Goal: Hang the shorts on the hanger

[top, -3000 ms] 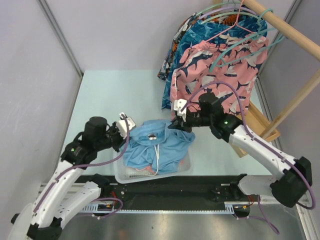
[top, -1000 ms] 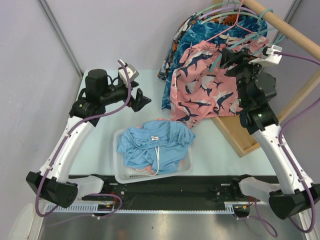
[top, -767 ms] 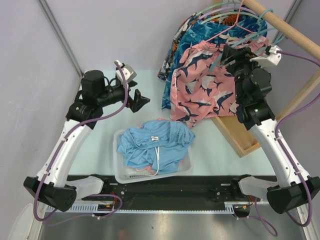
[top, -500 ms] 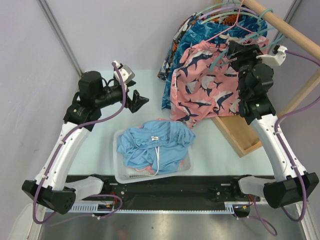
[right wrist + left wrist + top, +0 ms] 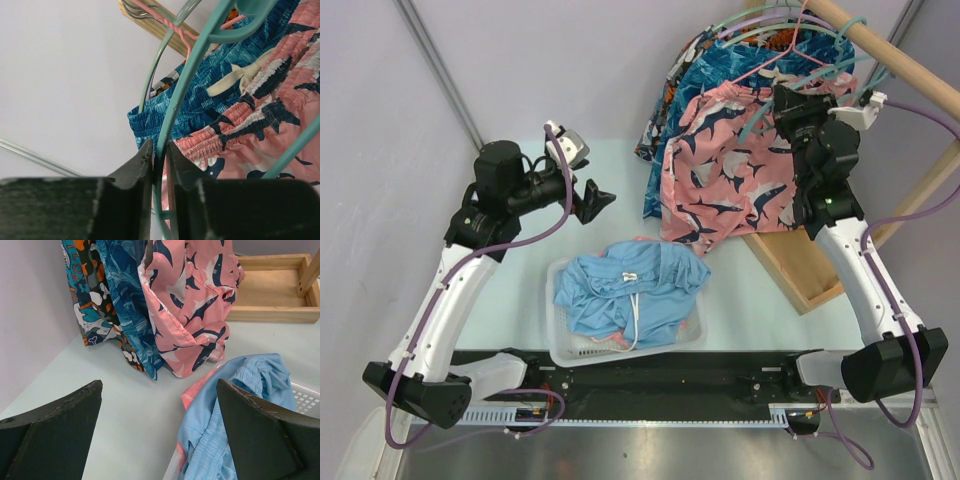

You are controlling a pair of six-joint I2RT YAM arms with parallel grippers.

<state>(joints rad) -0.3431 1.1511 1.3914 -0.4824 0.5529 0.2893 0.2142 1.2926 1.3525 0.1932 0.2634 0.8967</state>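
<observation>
Shorts [image 5: 635, 285] heaped in basket [image 5: 556, 340], left jaws wide, empty, right jaws pinching hanger [image 5: 176, 100] beside shark-print shorts [image 5: 730, 170]

Robot lab cell: grey partition walls [image 5: 380, 120] around table [image 5: 610, 165]

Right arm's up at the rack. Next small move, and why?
Probably raise the right gripper slightly to unhook the hanger from the wooden rod. Its fingers look closed on the teal wire, the hook sits over the rod, and the shorts lie in the basket.
</observation>
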